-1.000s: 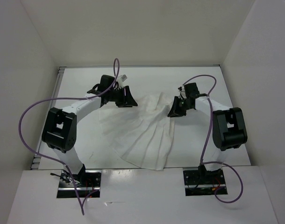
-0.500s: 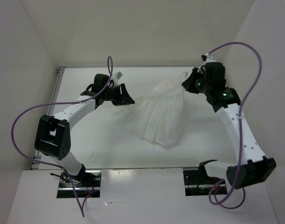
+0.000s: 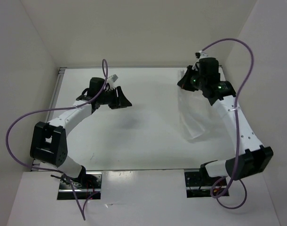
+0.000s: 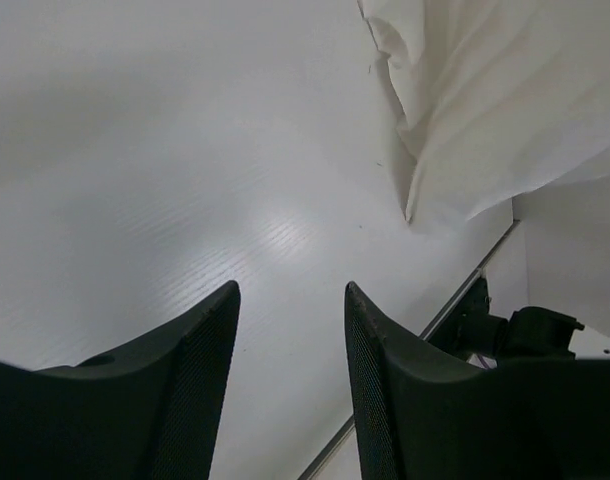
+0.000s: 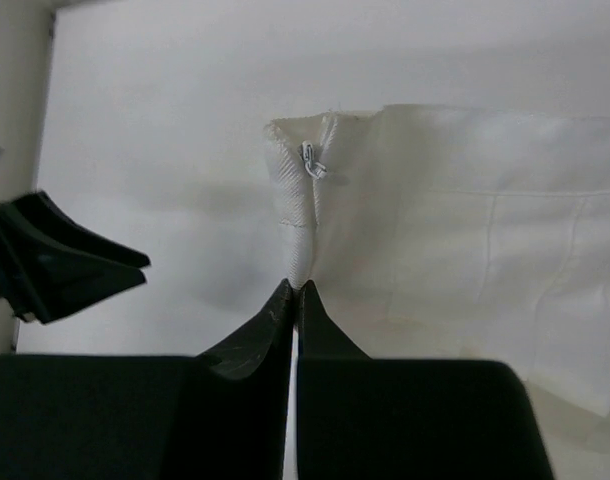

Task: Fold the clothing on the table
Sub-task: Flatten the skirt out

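Since a second earlier, your right arm had swung the clothing (image 3: 193, 115) off the middle of the table (image 3: 134, 141) and carried it toward the far right corner. It had lain spread between the two grippers. It now hung raised in a narrow drape below the right gripper (image 3: 185, 81). Half a second earlier it was still fanned out wide. Your left gripper (image 3: 121, 100) had kept roughly its place.

Right gripper: jaws pressed together, pinching a corner of the waistband (image 5: 297, 200), with the zip pull (image 5: 313, 162) just ahead of the fingertips. Left gripper: fingers spread and holding nothing, with bare table beneath. The cloth hung well apart from it, ahead and off to one side in its wrist view.

Handling, in my judgement: the fabric was thin, light and limp, with no stiffness of its own. The pleats would close up and bunch wherever unsupported. It looked unlikely to tear but apt to slip from a single-corner pinch. The sound places to take hold were the two ends of the firmer waistband, and the free end would suit your left gripper. I could not tell whether the hem touched the table.
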Motion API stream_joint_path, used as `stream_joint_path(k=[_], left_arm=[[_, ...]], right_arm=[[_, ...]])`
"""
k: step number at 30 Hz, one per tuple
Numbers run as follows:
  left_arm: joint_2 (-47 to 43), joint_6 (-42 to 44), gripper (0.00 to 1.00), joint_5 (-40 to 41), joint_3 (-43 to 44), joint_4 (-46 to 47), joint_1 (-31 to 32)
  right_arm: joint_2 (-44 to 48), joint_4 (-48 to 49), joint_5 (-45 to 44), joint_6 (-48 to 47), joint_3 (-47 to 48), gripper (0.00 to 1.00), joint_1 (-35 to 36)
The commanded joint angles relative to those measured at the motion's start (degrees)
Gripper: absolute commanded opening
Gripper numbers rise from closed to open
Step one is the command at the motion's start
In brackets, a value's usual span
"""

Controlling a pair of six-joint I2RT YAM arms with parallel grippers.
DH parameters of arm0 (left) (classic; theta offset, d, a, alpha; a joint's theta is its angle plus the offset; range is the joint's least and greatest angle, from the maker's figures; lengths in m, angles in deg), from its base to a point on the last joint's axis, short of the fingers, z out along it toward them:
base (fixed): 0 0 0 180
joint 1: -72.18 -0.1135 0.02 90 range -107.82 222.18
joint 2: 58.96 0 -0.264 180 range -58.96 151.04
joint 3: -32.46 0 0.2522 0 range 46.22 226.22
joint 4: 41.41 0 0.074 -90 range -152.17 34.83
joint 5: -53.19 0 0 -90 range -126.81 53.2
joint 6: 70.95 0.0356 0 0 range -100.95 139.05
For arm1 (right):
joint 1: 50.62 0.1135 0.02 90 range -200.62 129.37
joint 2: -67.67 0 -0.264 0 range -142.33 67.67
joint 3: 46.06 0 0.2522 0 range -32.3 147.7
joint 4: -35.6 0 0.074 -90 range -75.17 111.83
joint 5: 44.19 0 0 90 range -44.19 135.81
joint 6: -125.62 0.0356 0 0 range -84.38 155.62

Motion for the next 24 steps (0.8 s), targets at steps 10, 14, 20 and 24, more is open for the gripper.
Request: stream_joint_path(k=[10, 14, 20, 24], left_arm=[[-13.4, -3.7, 0.55, 6.7, -3.7, 1.0, -8.1], [-15.8, -4.3, 0.55, 7.2, -5.5, 0.0, -10.4], [-19.8, -4.8, 0.56, 8.3, -6.0, -0.6, -12.1], [-21.2, -5.3, 0.58, 8.3, -6.6, -1.1, -12.1]], right_arm=[[1.7, 7.6, 23.5, 2.5, 2.3, 0.00, 12.2], [8.2, 9.2, 23.5, 5.8, 3.4, 0.00, 10.0], [13.1, 11.9, 30.6, 11.2, -2.9, 0.00, -3.5], [11.0, 13.9, 33.8, 12.7, -11.3, 0.00, -7.8]])
